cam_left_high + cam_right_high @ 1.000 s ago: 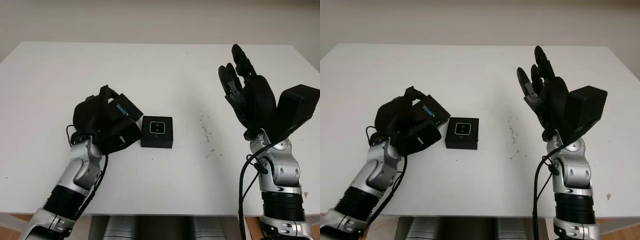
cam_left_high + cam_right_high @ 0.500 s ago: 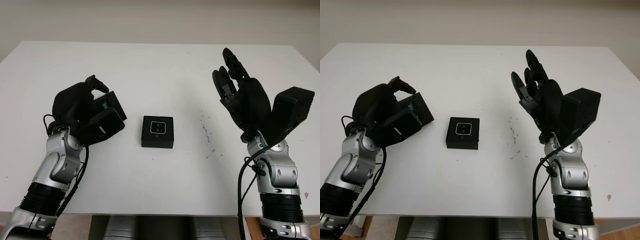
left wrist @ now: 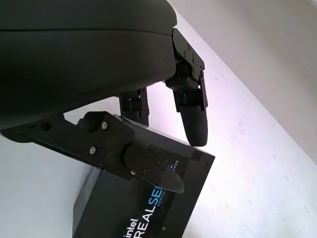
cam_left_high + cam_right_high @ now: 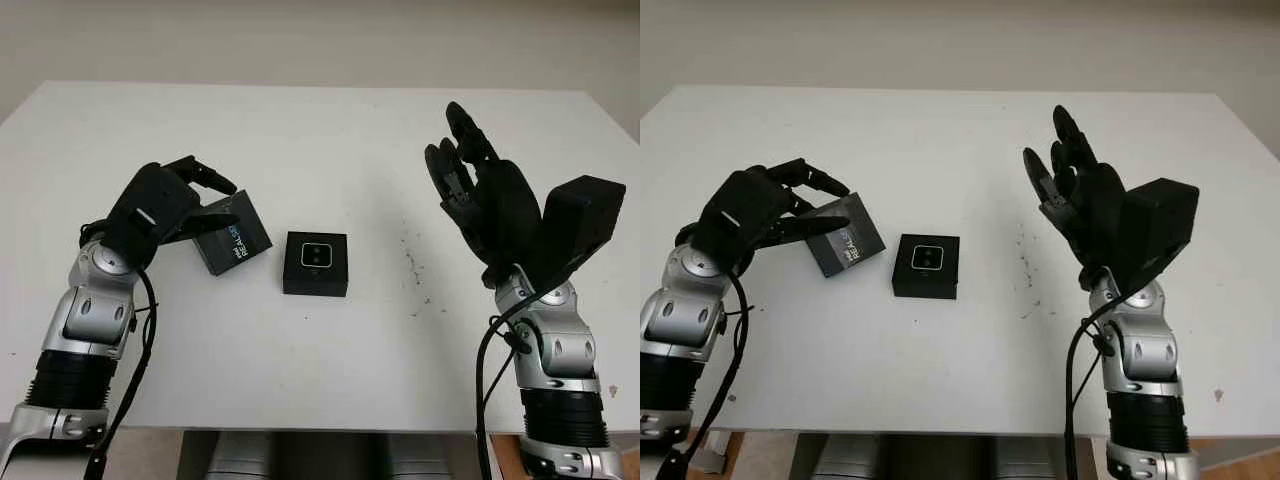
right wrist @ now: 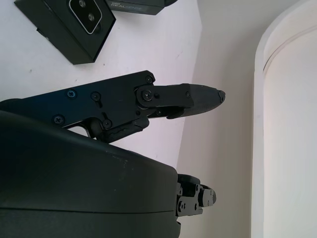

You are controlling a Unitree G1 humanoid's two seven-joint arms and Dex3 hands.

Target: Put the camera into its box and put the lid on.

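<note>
Lid [image 4: 233, 243] is held tilted in the left hand's [image 4: 170, 200] fingers, beside the box [image 4: 315, 264]

You have a white table [image 4: 320, 130] in front of you, running almost the full width of the head views. A scatter of small dark specks [image 4: 412, 268] marks its surface right of centre. Behind its far edge stands a plain pale wall [image 4: 320, 40]. Below the near edge, grey rounded shapes [image 4: 300, 455] show.

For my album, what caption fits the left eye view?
Left hand at the lid beside the open box holding the camera; right hand raised, open.
</note>
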